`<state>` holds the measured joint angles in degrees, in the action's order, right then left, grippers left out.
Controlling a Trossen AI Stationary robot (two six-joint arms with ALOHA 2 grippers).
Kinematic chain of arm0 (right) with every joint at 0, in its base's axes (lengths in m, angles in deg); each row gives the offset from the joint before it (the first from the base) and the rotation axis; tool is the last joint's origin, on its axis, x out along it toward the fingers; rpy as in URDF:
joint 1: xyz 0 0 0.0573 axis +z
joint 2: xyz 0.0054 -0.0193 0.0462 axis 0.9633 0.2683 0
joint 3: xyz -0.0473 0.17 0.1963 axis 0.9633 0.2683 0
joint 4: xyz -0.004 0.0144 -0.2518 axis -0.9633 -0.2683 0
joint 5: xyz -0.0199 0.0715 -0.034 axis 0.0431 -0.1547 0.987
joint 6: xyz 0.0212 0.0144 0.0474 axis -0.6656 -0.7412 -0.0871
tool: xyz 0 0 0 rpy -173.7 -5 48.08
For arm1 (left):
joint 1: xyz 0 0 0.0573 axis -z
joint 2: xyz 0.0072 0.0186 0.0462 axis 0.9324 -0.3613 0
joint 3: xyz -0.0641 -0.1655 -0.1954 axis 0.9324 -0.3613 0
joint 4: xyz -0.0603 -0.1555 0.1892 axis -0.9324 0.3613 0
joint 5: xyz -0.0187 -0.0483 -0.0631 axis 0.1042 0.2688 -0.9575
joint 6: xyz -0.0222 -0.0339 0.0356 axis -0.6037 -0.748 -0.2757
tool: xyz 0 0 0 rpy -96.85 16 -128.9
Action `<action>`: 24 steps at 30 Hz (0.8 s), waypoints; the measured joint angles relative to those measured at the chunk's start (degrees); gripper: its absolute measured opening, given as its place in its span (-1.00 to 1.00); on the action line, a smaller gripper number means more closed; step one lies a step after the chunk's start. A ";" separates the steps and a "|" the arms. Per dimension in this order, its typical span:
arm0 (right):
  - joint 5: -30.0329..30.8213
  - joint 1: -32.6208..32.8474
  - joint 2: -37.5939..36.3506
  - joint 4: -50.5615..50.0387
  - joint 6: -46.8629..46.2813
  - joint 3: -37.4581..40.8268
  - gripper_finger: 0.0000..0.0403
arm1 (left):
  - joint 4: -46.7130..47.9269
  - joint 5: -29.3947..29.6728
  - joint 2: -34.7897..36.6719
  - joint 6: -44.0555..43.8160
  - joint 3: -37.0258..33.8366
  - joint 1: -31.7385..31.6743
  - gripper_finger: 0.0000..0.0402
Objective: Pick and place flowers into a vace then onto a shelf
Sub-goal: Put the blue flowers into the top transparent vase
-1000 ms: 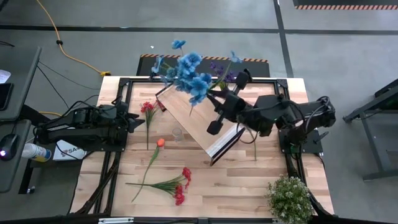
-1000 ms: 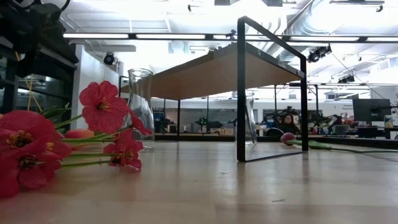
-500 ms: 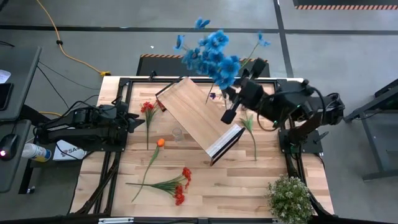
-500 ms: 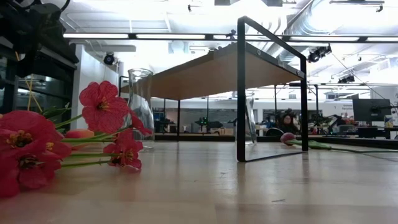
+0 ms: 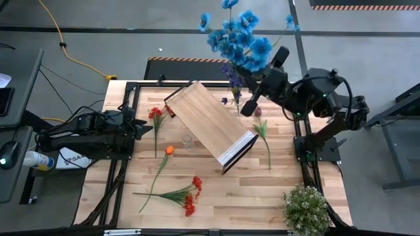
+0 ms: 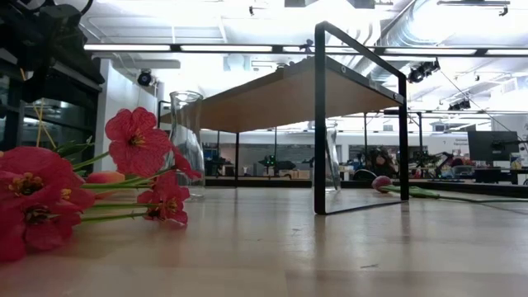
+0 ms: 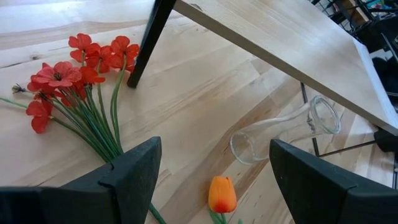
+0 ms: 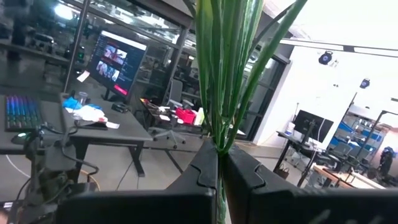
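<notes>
My right gripper (image 5: 261,84) (image 8: 219,158) is shut on a bunch of flowers with blue blooms (image 5: 239,36), held high over the table's far right part. My left gripper (image 5: 143,126) (image 7: 214,146) waits open at the left, with nothing between its fingers. The shelf (image 5: 210,124) (image 6: 330,91) stands on its dark frame mid-table. A clear glass vase (image 5: 187,141) (image 6: 186,140) stands upright on its base left of the shelf. Red flowers (image 5: 187,196), an orange tulip (image 5: 169,150) and more red blooms (image 5: 155,115) lie on the table. My right gripper pinches the bunch's green stems (image 8: 217,140) together between its two shut fingers. The fingers come from the table's right, about level. The stems rise out past the fingertips, and the whole bunch hangs clear of the table, its blue blooms beyond the far edge.
A maroon-budded flower (image 5: 264,134) lies right of the shelf. A bushy pale-green potted plant (image 5: 305,210) stands at the near right corner. Bare wood shows at the near middle of the table (image 5: 249,196).
My right gripper has risen and gone toward the table's far right, staying shut on the flowers. The blue blooms, which were over the shelf's far end, now stand beyond the far edge. The left arm has kept still.
</notes>
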<state>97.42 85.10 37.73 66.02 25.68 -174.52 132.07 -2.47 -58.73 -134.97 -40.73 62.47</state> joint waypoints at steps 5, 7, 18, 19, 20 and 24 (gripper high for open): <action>-2.15 -2.99 -0.21 -0.03 -0.02 0.00 -1.00 | 0.00 0.02 -0.01 0.00 0.00 -0.01 0.66; -2.69 -4.42 -0.37 -0.87 0.00 0.00 -1.00 | 0.00 0.02 0.00 -0.01 0.00 -0.01 0.66; -8.31 -11.37 -5.94 -12.00 -5.56 0.02 -1.00 | -0.02 0.09 -0.02 -0.02 0.00 -0.02 0.66; -8.33 -11.89 -6.71 -13.61 -6.30 0.01 -1.00 | 0.00 0.09 -0.02 -0.02 0.00 -0.02 0.66; -8.45 -12.32 -7.39 -15.26 -7.24 0.00 -1.00 | -0.01 0.10 -0.01 -0.01 0.00 -0.01 0.66; -9.34 -13.38 -10.19 -21.04 -9.90 0.00 -1.00 | -0.02 1.06 -0.02 -0.02 0.00 -0.02 0.66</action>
<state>88.08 71.73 27.55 44.98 15.78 -174.52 132.04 -1.41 -58.75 -134.99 -40.73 62.45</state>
